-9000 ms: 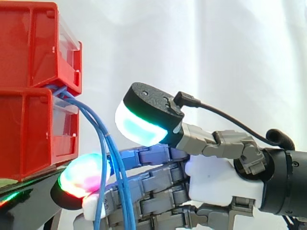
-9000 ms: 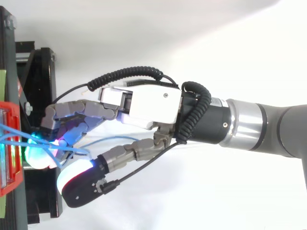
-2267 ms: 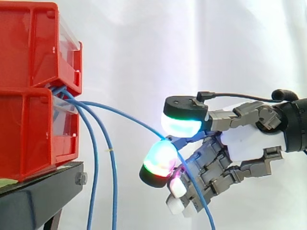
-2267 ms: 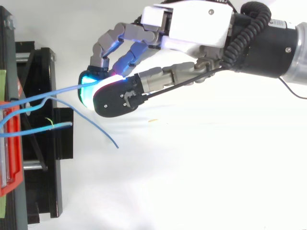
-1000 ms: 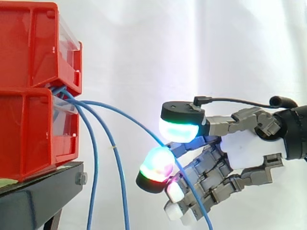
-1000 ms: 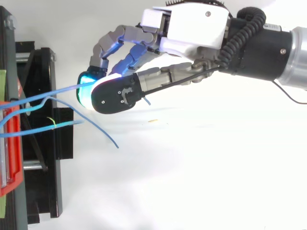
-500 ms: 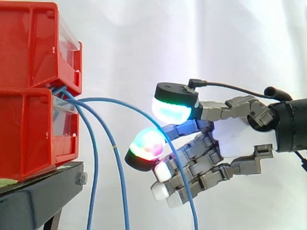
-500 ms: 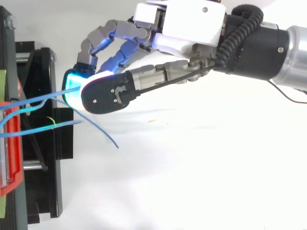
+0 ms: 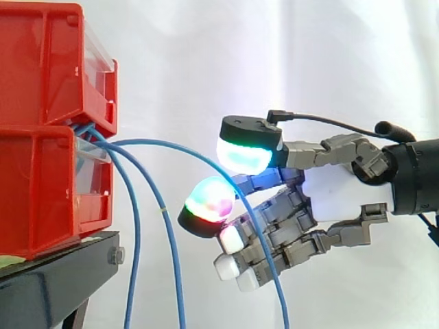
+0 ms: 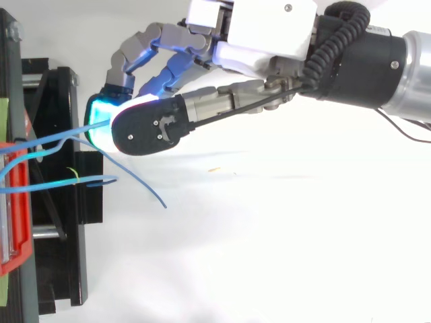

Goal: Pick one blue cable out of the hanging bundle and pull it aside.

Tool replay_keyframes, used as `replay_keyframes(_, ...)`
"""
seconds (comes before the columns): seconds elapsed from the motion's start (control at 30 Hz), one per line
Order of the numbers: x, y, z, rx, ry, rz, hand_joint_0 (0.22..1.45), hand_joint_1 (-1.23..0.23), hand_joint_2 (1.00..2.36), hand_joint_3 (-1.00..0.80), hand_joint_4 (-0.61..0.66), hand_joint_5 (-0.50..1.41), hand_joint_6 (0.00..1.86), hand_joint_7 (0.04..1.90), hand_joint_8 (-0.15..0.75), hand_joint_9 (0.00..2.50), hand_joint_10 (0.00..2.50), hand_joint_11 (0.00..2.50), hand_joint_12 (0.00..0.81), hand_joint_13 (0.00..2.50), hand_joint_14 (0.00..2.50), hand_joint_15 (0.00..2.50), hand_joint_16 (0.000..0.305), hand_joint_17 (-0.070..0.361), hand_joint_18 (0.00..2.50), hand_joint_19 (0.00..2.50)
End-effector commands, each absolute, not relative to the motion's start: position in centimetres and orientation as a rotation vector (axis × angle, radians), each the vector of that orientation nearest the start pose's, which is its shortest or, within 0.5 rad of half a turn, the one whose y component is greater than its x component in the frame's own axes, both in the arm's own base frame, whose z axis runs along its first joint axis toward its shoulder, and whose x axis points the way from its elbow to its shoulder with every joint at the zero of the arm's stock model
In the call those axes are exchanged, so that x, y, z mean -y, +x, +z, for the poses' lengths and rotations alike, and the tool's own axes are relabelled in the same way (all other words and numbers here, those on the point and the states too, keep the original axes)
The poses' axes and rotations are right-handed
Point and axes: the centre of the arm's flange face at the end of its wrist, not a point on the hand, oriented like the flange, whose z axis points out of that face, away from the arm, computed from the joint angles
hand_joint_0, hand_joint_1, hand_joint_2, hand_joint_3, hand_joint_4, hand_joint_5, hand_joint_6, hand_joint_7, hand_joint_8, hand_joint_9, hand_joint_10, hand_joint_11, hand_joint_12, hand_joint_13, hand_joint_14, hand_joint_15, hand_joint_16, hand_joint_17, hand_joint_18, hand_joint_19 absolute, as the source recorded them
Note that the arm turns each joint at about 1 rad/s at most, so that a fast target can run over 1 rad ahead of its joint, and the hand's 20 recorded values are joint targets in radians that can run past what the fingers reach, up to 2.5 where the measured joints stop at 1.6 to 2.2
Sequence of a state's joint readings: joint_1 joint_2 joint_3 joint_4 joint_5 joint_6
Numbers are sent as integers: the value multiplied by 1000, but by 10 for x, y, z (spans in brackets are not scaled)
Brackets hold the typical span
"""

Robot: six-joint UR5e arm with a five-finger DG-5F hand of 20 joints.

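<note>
Hand (image 9: 329,199) enters from the right edge of the side view and sits at mid-frame, apart from the red bins (image 9: 41,185) stacked at the left edge on the black stand (image 9: 48,291). Fingers (image 9: 278,212) are curled and drawn in narrow, pinching one blue cable (image 9: 151,141) between the cyan-green thumb pad (image 9: 243,154) above and the multicoloured finger pad (image 9: 208,200) below. This cable leaves the gap between the upper and lower bin and arcs rightward across open space. It passes between the two pads, then drops past the remaining fingers to the bottom edge of the frame, right of centre. The two other blue cables (image 9: 135,247) leave the same gap and hang down just beside the bins, well left of the hand and separate from the held cable. One of them carries a small pale mark partway down. In the top view the hand (image 10: 269,27) reaches in from the upper right, with the thumb lying over the fingers near the stand at the left. The held cable (image 10: 64,133) runs from the bin edge at the left up to the glowing pads. A loose blue end lies below the hand, toward lower centre. A white curtain (image 9: 274,62) backs the scene.
</note>
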State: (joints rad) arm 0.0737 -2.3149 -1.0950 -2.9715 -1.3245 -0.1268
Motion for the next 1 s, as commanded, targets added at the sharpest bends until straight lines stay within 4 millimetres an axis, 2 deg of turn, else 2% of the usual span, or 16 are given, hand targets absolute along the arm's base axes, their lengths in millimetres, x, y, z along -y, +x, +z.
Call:
replay_keyframes(0.0, 102, 762, 263, -1225, 1259, 932, 581, -567, 1017, -279, 106, -165, 893, 799, 283, 859, 20, 593, 334, 723, 18, 458, 52, 116, 575, 431)
replay_keyframes(0.3, 102, 762, 263, -1224, 1262, 933, 580, -633, 1021, -160, 96, -169, 944, 770, 285, 848, 21, 600, 330, 721, 19, 464, 52, 117, 578, 432)
replay_keyframes(0.5, 101, 765, 277, -1226, 1256, 942, 584, -651, 1019, -61, 81, -148, 961, 761, 306, 886, 19, 587, 351, 747, 18, 458, 56, 127, 618, 410)
replay_keyframes(0.67, 101, 763, 280, -1247, 1270, 927, 591, -705, 1002, 51, -20, -95, 937, 913, 335, 1015, 16, 562, 384, 835, 17, 431, 65, 147, 728, 372)
replay_keyframes(0.8, 100, 757, 275, -1288, 1311, 904, 546, -728, 1228, 35, -99, -78, 923, 1016, 338, 1054, 18, 547, 391, 865, 16, 440, 67, 152, 765, 354)
replay_keyframes(0.87, 100, 756, 275, -1293, 1321, 902, 543, -736, 1268, 18, -121, -80, 929, 982, 335, 1065, 16, 551, 388, 869, 16, 437, 67, 152, 767, 364)
replay_keyframes(0.9, 100, 755, 277, -1295, 1328, 902, 556, -737, 1201, 31, -108, -84, 930, 965, 336, 1062, 17, 549, 388, 865, 16, 444, 67, 151, 762, 374)
replay_keyframes(0.97, 100, 755, 279, -1301, 1332, 900, 581, -730, 1001, 36, 15, -96, 923, 929, 332, 1041, 16, 556, 390, 849, 18, 444, 67, 150, 748, 382)
